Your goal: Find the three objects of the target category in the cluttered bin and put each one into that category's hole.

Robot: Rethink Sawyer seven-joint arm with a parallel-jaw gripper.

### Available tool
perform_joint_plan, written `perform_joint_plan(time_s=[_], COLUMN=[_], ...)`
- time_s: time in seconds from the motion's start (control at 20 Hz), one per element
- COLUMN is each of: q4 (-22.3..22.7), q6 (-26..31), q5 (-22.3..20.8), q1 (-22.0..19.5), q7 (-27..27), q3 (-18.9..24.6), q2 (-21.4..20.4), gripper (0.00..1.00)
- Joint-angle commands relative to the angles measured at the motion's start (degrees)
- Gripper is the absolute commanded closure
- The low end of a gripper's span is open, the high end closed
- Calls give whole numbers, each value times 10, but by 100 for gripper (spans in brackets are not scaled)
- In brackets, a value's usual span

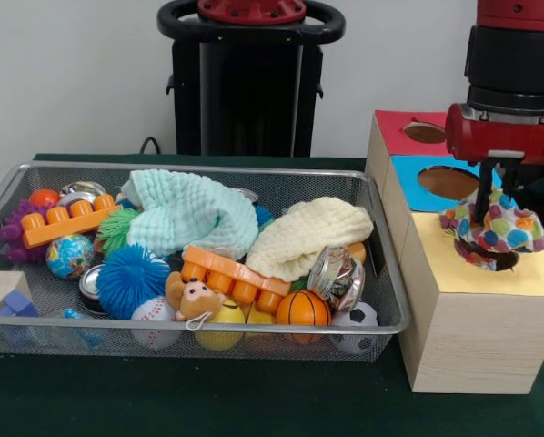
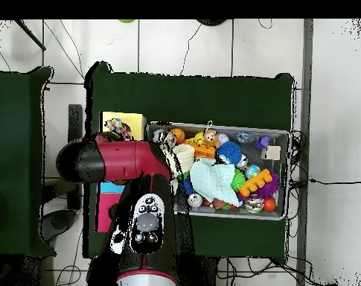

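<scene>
My gripper (image 1: 484,208) is at the right, above the pale wooden box (image 1: 477,337), shut on a small white cloth with coloured patches (image 1: 501,228). The cloth hangs bunched around the fingers, right over the hole (image 1: 490,261) in the yellow surround (image 1: 527,273), and its lower end touches the hole's rim. In the overhead view the cloth (image 2: 117,127) lies on the yellow top (image 2: 132,119), just past my arm (image 2: 116,160). The silver wire mesh bin (image 1: 208,169) is to the left, full of toys; it also shows in the overhead view (image 2: 289,175). No other patched cloth shows in it.
A mint knitted cloth (image 1: 186,214) and a cream knitted cloth (image 1: 308,235) lie on top of the bin's clutter, among orange bricks (image 1: 236,271), balls (image 1: 302,308) and a blue spiky ball (image 1: 131,278). The blue-surround hole (image 1: 447,182) and the red-surround hole (image 1: 424,132) lie behind the yellow one.
</scene>
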Motion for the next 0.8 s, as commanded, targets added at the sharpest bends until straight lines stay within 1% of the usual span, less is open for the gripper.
perform_joint_plan(time_s=[0.05,0.25,0.5,0.55,0.8], q4=[56,47,43,41,40], q6=[-33,-53,-68,-73,-66], q5=[30,37,37,36,31], q1=[-2,1,4,4,-11], q7=[151,148,138,132,109], q3=[6,6,0,0,17], q2=[44,61,62,62,60], gripper=[100,100,100,0,0])
